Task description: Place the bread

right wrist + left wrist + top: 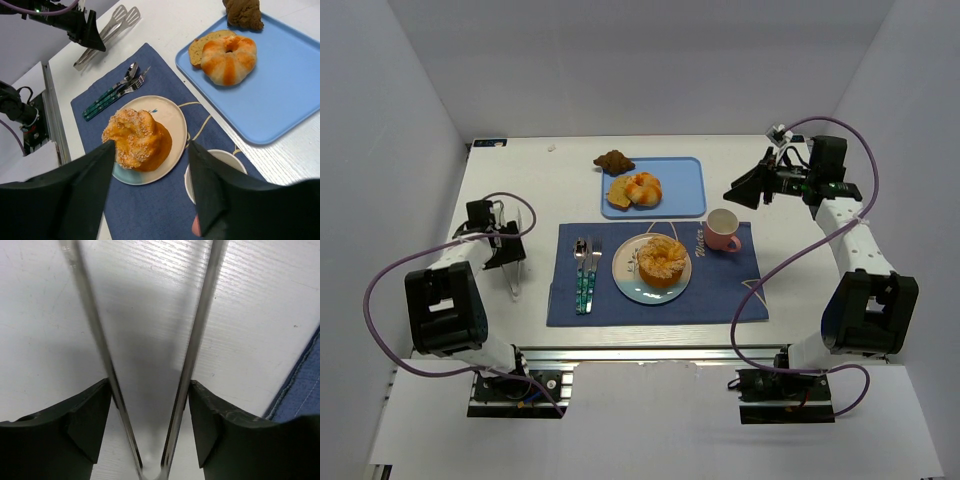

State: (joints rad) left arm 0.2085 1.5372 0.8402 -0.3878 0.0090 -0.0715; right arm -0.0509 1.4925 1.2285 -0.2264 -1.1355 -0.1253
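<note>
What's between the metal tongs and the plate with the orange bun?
Teal-handled metal spoon and fork, side by side on the blue cloth placemat, seen in the top view.

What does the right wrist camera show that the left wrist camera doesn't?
Only the right wrist view shows the bread on its plate, the cutlery, a mug, and the blue tray with pastries. Only the left wrist view shows the tongs close up, their two metal arms spreading from a joined end. Both show the tongs, the white table and the blue placemat.
</note>
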